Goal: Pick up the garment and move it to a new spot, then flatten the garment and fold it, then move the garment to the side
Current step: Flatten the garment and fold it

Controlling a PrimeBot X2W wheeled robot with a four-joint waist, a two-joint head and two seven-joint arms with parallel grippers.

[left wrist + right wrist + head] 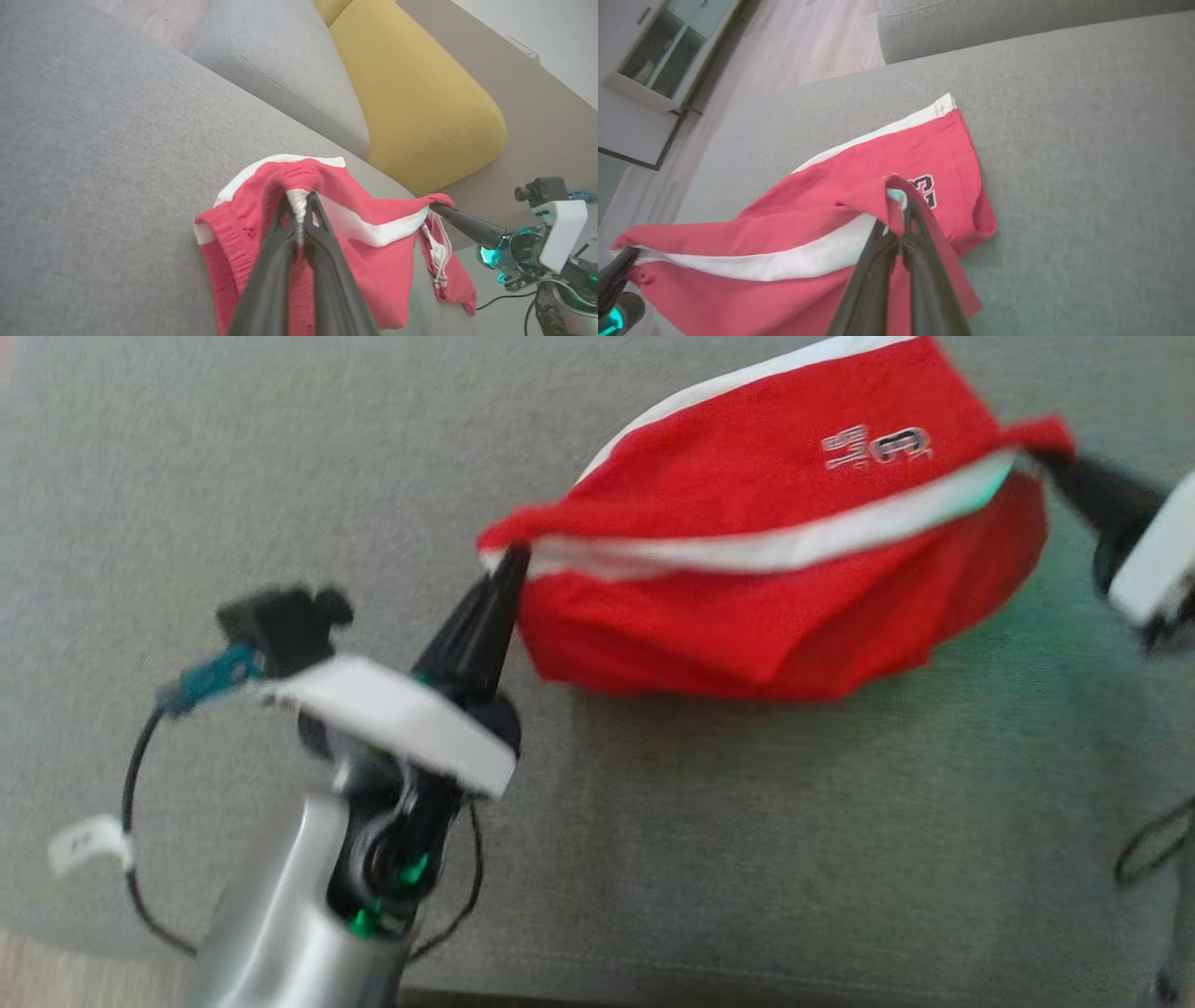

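The left gripper (512, 565) is clamped on one end of the white-banded edge of the red garment (747, 635) and the right gripper (1034, 453) on the other, lifting that edge while the rest lies on the grey sofa seat (747, 859). Both bites look thin, and a harder pull apart could slip one free. The compartments of the far cabinet (640, 93) hold things too blurred to name.

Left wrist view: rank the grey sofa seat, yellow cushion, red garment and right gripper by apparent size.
1. grey sofa seat
2. yellow cushion and red garment: about alike, and the garment is nearer the camera, so unranked
3. right gripper, smallest
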